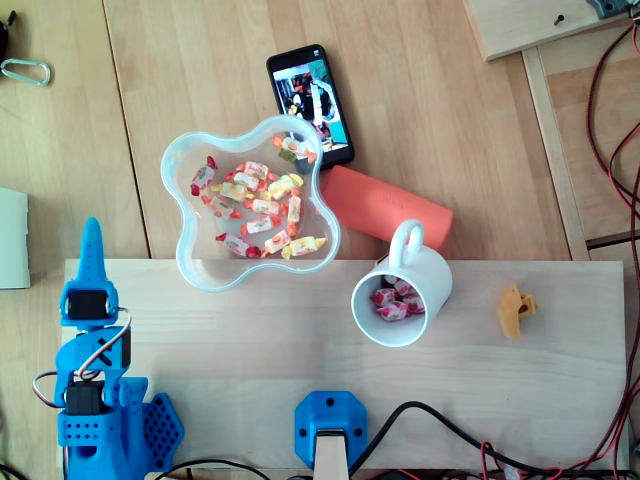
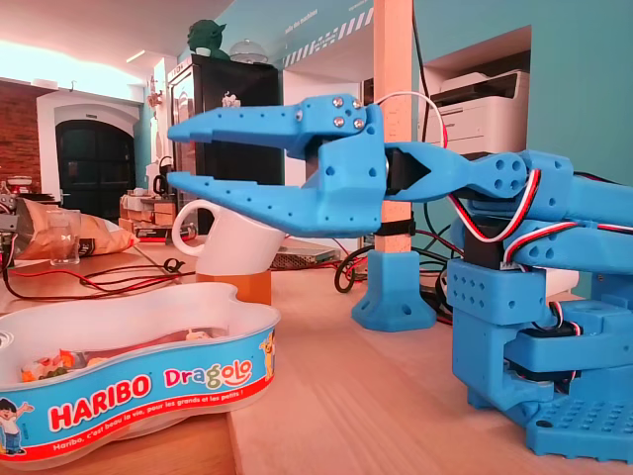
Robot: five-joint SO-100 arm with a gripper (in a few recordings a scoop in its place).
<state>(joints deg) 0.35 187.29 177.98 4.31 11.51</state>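
The fingers [image 2: 247, 124] stand a little apart with nothing between them, pointing to 12 o'clock in the overhead view at the desk's [image 1: 250, 350] left end, the sweet-filled bowl [image 1: 190, 265] near at 2 o'clock and the white mug [image 1: 436, 268] farther off at 3 o'clock.

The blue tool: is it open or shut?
Open: in the fixed view the tool has its two fingers apart with a clear gap, gripping nothing.
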